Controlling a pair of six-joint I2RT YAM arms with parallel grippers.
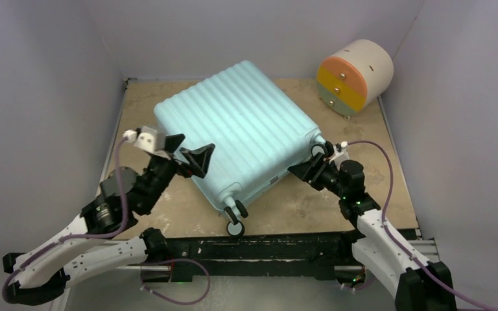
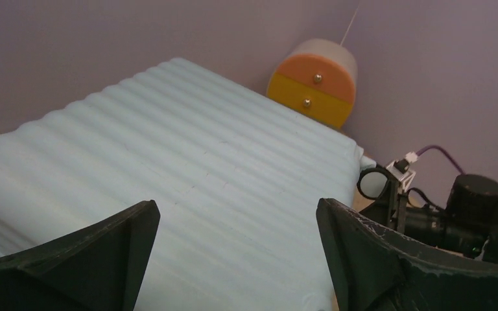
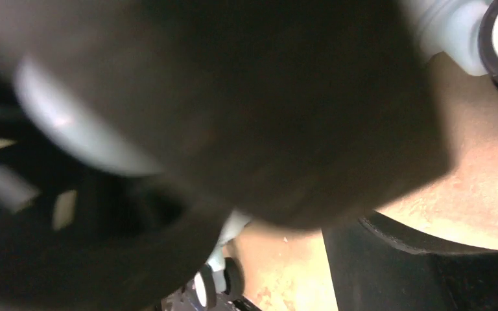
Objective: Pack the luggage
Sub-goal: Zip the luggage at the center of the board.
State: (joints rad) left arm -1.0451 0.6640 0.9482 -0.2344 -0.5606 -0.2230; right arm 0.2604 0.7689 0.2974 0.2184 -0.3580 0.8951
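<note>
luggage (image 1: 240,129) lies shut & flat, ribbed shell just under our left gripper (image 1: 189,152), fingers spread wide, prob to press the lid. our right gripper (image 1: 306,170) braces its near corner; it's open, view blurred.

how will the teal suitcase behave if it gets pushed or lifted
The luggage probably stays stiff: its ribbed shell looks hard. It covers much of the table, so likely heavy and awkward to lift. Lying flat, it should slide, not roll, despite its wheels.
</note>
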